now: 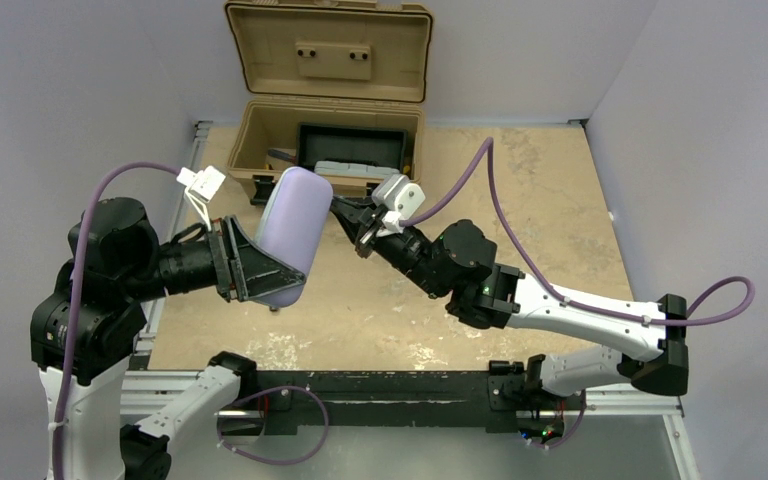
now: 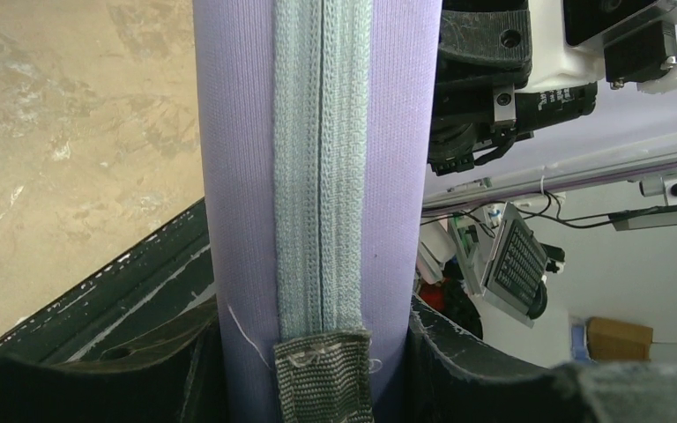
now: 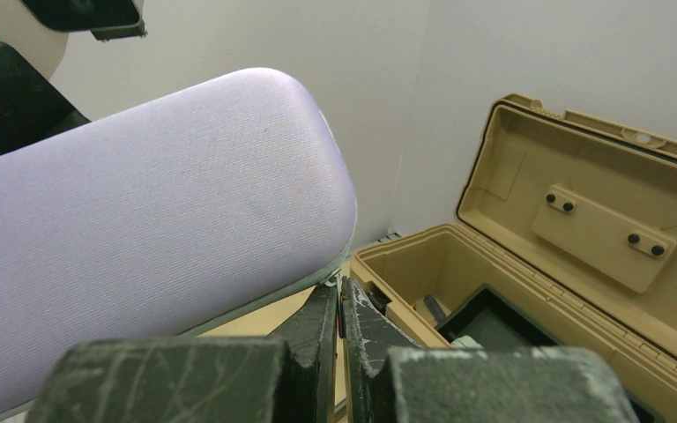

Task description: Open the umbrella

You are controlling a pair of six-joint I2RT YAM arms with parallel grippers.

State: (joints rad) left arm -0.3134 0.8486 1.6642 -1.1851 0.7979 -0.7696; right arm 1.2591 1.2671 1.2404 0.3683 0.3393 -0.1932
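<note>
Clamping lavender case over table's left half in left gripper, pinching its zip tab between right gripper's closed fingers, umbrella unseen, presumably inside; risking a lost tab on a skewed pull.

There is one lavender case, one tan toolbox at the far side, and two grippers: left gripper, right gripper.

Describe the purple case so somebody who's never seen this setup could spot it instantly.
Start at the open tan toolbox at the table's far edge. Just in front of it, the left arm's jaws hold up a lavender-grey case. It's the only rounded, fabric-covered oblong there, with a pale zipper along its edge.
</note>
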